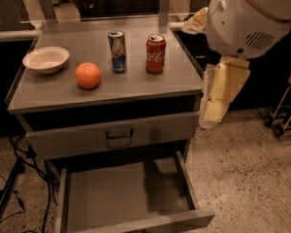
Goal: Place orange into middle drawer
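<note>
orange (88, 75) on the grey cabinet top (136, 84), between a white bowl (45, 58) and a blue can (117, 51), red cola can (155, 53) further right, middle drawer (119, 198) pulled open below, cream gripper (211, 118) hanging beside the cabinet's right edge, apart from the orange, whether open or closed cannot be told

One orange (88, 75), two cans (117, 51) (155, 53), one bowl (45, 58), two drawers (126, 198) (150, 130), one pincer (209, 120) at right.

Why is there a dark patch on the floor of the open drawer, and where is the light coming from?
Camera view: light seems to fall from above, brightening the orange and the cabinet top; the patch on the floor of the middle drawer is a soft shadow, probably cast by that top or the arm; the gripper hangs pale beside the cabinet's right edge; the background is dim.
</note>
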Robot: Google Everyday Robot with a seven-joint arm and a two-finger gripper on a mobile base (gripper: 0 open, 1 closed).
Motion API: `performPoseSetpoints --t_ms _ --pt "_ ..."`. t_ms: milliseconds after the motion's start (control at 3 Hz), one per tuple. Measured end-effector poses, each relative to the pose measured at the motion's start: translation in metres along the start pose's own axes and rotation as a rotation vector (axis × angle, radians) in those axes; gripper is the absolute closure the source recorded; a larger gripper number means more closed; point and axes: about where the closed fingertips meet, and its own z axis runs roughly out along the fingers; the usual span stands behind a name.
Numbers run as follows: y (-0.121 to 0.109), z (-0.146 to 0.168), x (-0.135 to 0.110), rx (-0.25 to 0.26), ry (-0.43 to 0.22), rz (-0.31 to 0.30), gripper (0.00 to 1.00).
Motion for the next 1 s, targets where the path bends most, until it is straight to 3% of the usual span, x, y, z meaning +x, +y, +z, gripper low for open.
performPoseSetpoints --t_ms 333,667,1000 --pt "0.003 -0.002 -0.002 0.002 -0.007 0.006 0.00" --pt "-0.019 0.018 -0.020 0.014 0.000 -0.004 0.00" --pt "-0.049 0.053 -0.046 -0.008 -0.004 -0.022 0.00"
